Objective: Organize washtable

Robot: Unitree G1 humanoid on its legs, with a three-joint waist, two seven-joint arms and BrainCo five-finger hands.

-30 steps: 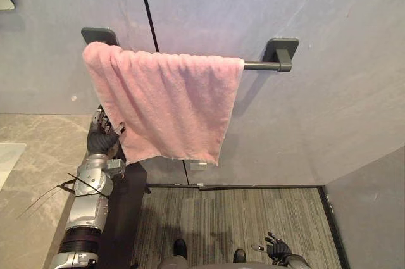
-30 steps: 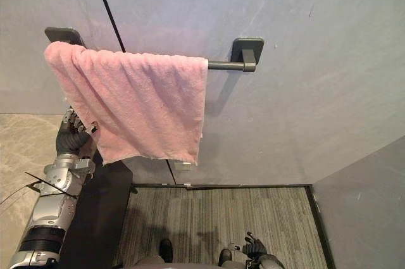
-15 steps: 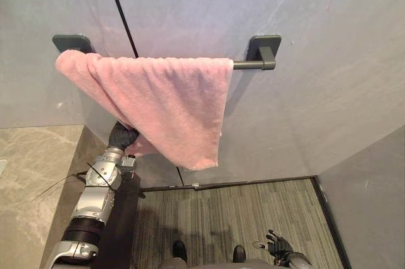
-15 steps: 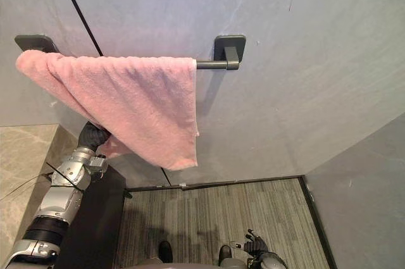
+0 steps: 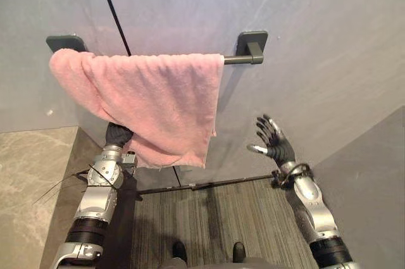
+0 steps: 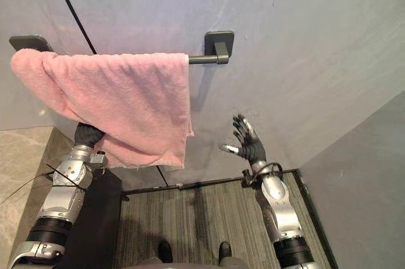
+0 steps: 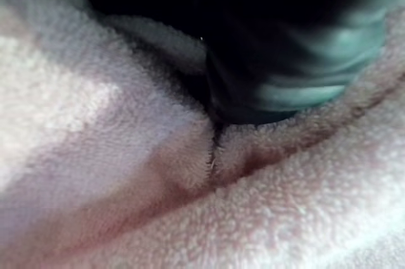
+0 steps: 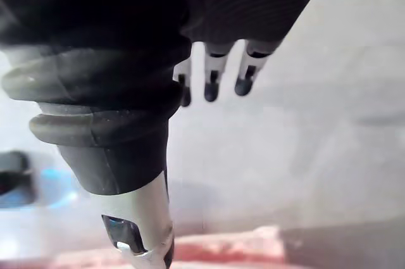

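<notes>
A: Fingers on R hand?
B: Straight, splayed, holding nothing, near smooth grey wall.
A: L hand?
B: Tucked under fluffy pink towel; fingers hidden, can't tell. Towel's draped over dark bar.

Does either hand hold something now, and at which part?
The right hand is open in the air and holds nothing. The left hand is tucked under the lower left edge of the pink towel; whether it grips the cloth cannot be told.
</notes>
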